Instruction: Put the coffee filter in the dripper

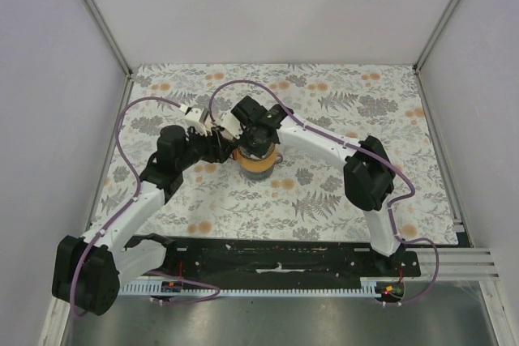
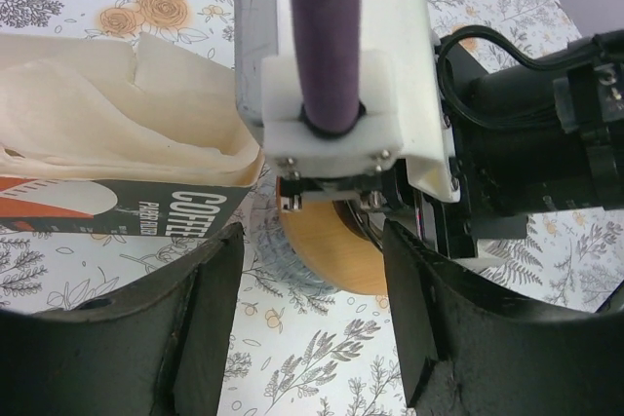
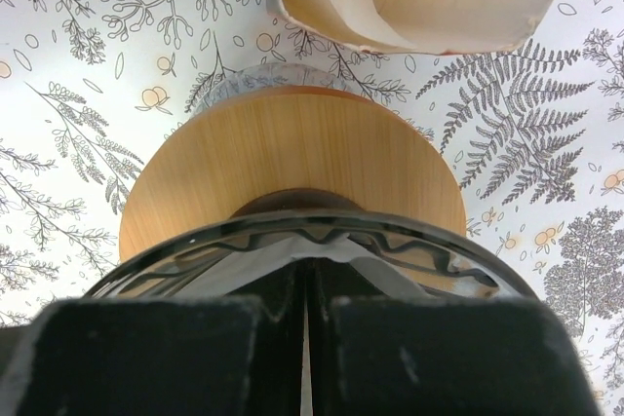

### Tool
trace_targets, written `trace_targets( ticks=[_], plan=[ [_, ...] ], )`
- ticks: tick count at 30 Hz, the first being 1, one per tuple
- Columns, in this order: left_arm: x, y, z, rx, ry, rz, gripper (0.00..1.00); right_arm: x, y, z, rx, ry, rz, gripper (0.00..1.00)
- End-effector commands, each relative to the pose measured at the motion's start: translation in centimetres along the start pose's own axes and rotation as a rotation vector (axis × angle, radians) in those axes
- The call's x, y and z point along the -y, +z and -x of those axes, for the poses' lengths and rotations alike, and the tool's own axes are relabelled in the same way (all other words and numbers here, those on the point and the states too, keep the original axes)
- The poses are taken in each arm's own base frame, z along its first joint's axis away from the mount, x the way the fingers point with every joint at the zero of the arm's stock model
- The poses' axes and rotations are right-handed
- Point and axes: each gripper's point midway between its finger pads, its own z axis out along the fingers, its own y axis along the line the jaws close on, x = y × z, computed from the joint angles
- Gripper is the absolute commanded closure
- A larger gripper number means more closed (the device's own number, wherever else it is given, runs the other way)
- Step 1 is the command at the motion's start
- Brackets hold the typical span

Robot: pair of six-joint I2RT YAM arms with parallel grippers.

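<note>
On the floral tablecloth (image 1: 324,200) the right end effector (image 3: 305,284) pinches the coffee filter (image 3: 336,248) inside the dripper (image 3: 292,153), left end effector (image 2: 310,236) spread

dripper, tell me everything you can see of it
The dripper stands upright on the floral tablecloth. It has a dark, see-through ribbed cone, a broad round collar that looks like tan wood, and a clear base under that. A small handle shows. White paper of the coffee filter lies inside its rim, pinched by the shut right gripper, whose fingers hang right over the rim.
</note>
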Motion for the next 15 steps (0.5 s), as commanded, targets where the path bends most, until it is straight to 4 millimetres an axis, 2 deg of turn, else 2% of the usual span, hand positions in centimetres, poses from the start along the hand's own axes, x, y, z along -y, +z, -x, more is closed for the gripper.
trace_targets(
  ticks=[1,4,6,9,11,13,15],
  plan=[
    [1.6,-0.9,1.5,0.087,0.113,-0.092,0.35,-0.9,1.3,-1.3,-0.063,0.023,0.023,1.00],
    [1.4,-1.4,1.8,0.104,0.114,-0.084,0.35,-0.6,0.7,-0.9,-0.050,0.025,0.018,1.00],
    [2.0,-1.7,2.1,0.112,0.115,-0.115,0.33,-0.7,0.3,-0.4,-0.031,0.032,0.037,1.00],
    [4.7,-2.4,2.1,0.119,0.187,-0.279,0.32,-0.7,-0.1,0.2,-0.013,0.035,0.050,1.00],
    [6.7,-3.1,1.5,0.125,0.332,-0.413,0.38,-0.7,-0.3,0.6,-0.003,0.038,0.054,1.00],
    [7.1,-3.7,0.8,0.143,0.514,-0.475,0.40,-0.8,-0.4,0.9,0.003,0.038,0.061,1.00],
    [7.0,-4.1,0.7,0.172,0.707,-0.494,0.38,-0.8,-0.7,1.0,0.006,0.041,0.066,1.00]
  ],
)
